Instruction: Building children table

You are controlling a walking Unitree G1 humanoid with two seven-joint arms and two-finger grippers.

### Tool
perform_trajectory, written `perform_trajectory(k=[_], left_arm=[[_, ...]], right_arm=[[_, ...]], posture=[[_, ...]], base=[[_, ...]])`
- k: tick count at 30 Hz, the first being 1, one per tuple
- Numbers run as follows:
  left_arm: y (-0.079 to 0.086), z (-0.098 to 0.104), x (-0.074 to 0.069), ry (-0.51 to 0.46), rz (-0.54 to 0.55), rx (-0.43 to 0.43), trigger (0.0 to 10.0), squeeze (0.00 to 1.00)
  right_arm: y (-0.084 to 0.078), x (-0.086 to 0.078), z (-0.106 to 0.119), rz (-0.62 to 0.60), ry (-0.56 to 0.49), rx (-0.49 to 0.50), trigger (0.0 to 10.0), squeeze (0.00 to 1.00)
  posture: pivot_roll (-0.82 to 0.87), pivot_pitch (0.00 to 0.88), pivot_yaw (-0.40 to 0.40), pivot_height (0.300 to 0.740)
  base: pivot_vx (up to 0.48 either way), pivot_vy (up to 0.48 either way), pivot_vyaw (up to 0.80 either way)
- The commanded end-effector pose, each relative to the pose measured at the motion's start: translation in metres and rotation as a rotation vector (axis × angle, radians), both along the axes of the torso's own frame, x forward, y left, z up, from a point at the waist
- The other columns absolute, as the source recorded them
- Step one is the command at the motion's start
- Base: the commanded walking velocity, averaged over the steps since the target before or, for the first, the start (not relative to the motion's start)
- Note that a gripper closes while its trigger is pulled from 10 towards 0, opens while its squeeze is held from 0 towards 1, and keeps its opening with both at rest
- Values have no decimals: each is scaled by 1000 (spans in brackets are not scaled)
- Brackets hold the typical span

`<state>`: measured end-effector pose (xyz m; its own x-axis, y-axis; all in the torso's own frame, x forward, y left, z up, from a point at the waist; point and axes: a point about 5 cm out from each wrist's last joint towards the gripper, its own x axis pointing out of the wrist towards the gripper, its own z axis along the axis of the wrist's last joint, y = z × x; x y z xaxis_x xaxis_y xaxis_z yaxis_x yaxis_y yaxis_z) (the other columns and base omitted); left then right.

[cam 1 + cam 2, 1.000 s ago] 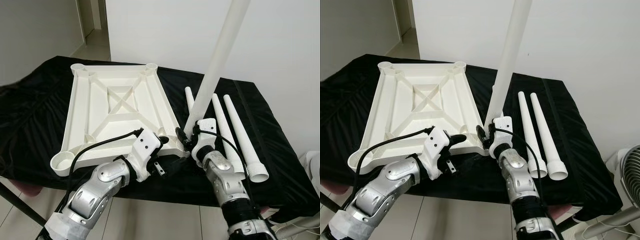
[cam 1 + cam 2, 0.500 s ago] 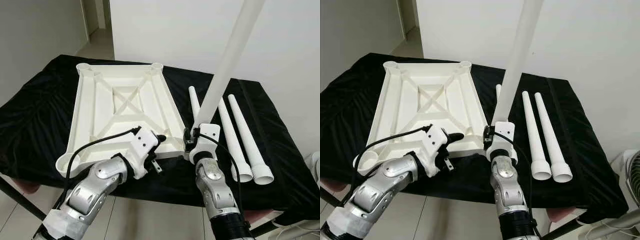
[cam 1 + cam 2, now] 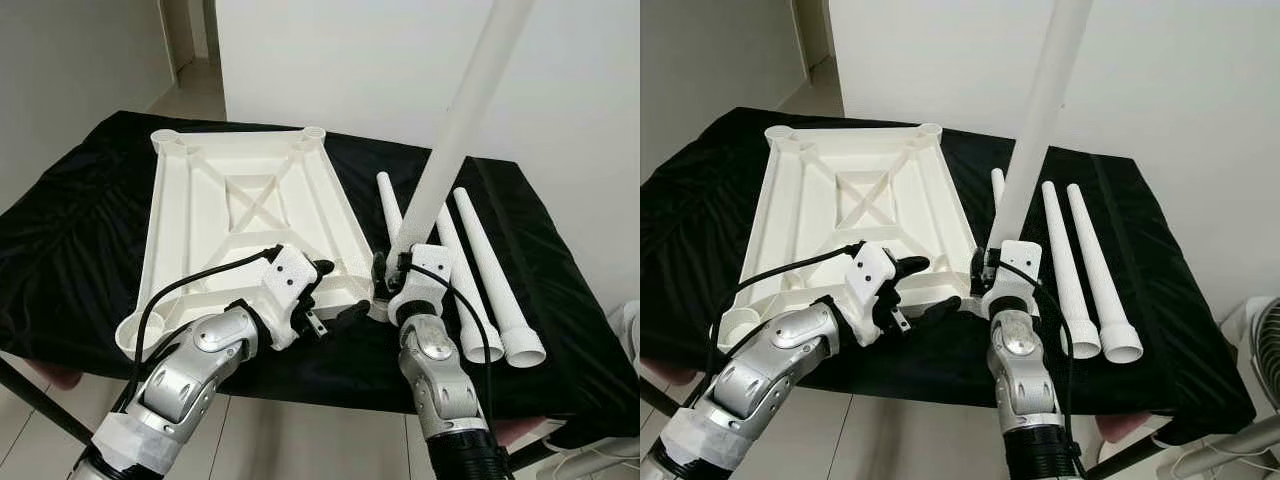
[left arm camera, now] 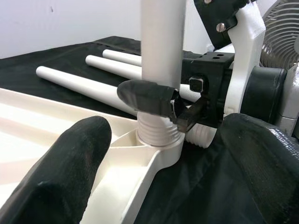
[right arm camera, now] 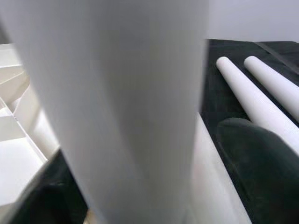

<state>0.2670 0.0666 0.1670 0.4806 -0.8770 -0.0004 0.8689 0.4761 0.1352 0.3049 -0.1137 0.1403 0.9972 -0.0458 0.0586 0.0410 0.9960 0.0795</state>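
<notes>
Your table top [image 3: 245,215] lies upside down on the black cloth [image 3: 70,230], ribs up, so its four corner sockets face you. Take that top as the landmark.

The upright leg [image 3: 450,150] stands at the top's near right corner. In the left wrist view its threaded end [image 4: 158,131] sits in the corner socket [image 4: 161,151], with several thread rings above the rim. Judgement: started, not seated; it needs more turning.

Your right gripper [image 4: 163,103] is open round the leg just above the threads. One finger crosses the near face, the other shows behind. Holding low would keep the leg plumb over the socket and give purchase for twisting.

Your left gripper [image 3: 330,292] is spread, gripping nothing, at the same corner. One finger [image 4: 60,158] rests over the top's rim and the other [image 3: 350,313] is off the edge over the cloth. It looks placed to brace the top against the twist; I can't tell if it actually presses.

Three spare legs [image 3: 480,270] lie side by side on the cloth to the right of the top, behind the upright leg, wide threaded ends toward you. The other three sockets are unfilled.

Risk: cross-threading if the leg tilts.
</notes>
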Motion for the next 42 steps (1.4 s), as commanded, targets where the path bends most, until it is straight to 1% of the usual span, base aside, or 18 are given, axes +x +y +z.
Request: perform_trajectory(k=[1,2,3,4,6,7,8,14,25,26,27,28,32,37,38,40,41,42], left_arm=[[-1,-1,-2,-6,-53,15,10000,0],[-1,-1,-2,-6,-53,14,10000,0],[-2,-1,-3,-6,-54,12,10000,0],[-2,-1,-3,-6,-54,12,10000,0],[-3,-2,-5,-5,-57,8,10000,0],[-3,-2,-5,-5,-57,8,10000,0],[-4,-2,-5,-3,-58,7,10000,0],[-6,-3,-6,-2,-69,10,10000,0],[-5,2,-2,-12,-63,6,10000,0],[-6,3,-1,-13,-61,2,10000,0],[-6,3,-1,-13,-61,2,10000,0],[-6,4,-1,-14,-61,1,10000,0],[-7,4,-2,-16,-61,-3,10000,0],[-7,5,-2,-16,-59,-8,10000,0],[-8,5,-2,-16,-57,-11,10000,0],[-9,5,-2,-15,-54,-16,10000,0],[-11,5,-2,-13,-54,-23,10000,0],[-11,5,-2,-13,-54,-23,10000,0]], right_arm=[[-1,-2,-3,-6,6,5,10000,1000],[-2,-1,-2,21,8,-1,10000,698],[-3,1,0,51,4,-9,10000,0],[-3,1,0,51,4,-9,10000,0],[-4,5,3,195,9,-29,10000,0],[-4,5,3,195,9,-29,10000,0],[-4,6,3,249,14,-33,10000,0],[-9,10,-6,478,19,-175,10000,0],[-15,17,-17,580,49,-211,10000,0],[-19,21,-18,571,55,-209,9020,0],[-19,21,-18,571,55,-209,9020,0],[-22,23,-19,566,62,-208,0,0],[-25,26,-20,560,73,-204,0,0],[-24,24,-23,601,76,-175,0,0],[-25,23,-24,593,75,-163,863,0],[-25,23,-24,589,72,-152,863,0],[-27,23,-26,557,71,-147,5804,0],[-27,23,-26,557,71,-147,5804,0]], posture=[[-86,0,-45,740],[-84,0,-47,740],[-81,0,-52,740],[-81,0,-52,740],[-76,0,-57,740],[-76,0,-57,740],[-74,0,-56,740],[-82,0,-44,740],[-74,0,-26,740],[-70,0,-27,740],[-70,0,-27,740],[-69,0,-29,740],[-67,0,-37,740],[-65,0,-40,740],[-67,0,-39,740],[-67,0,-39,740],[-73,0,-39,740],[-73,0,-39,740]], base=[[0,0,0],[0,0,0],[0,0,0],[0,0,0],[0,0,0],[0,0,0],[0,0,0],[0,0,0],[0,0,0],[0,0,0],[0,0,0],[0,0,0],[0,0,0],[0,0,0],[0,0,0],[0,0,0],[0,0,0],[0,0,0]])
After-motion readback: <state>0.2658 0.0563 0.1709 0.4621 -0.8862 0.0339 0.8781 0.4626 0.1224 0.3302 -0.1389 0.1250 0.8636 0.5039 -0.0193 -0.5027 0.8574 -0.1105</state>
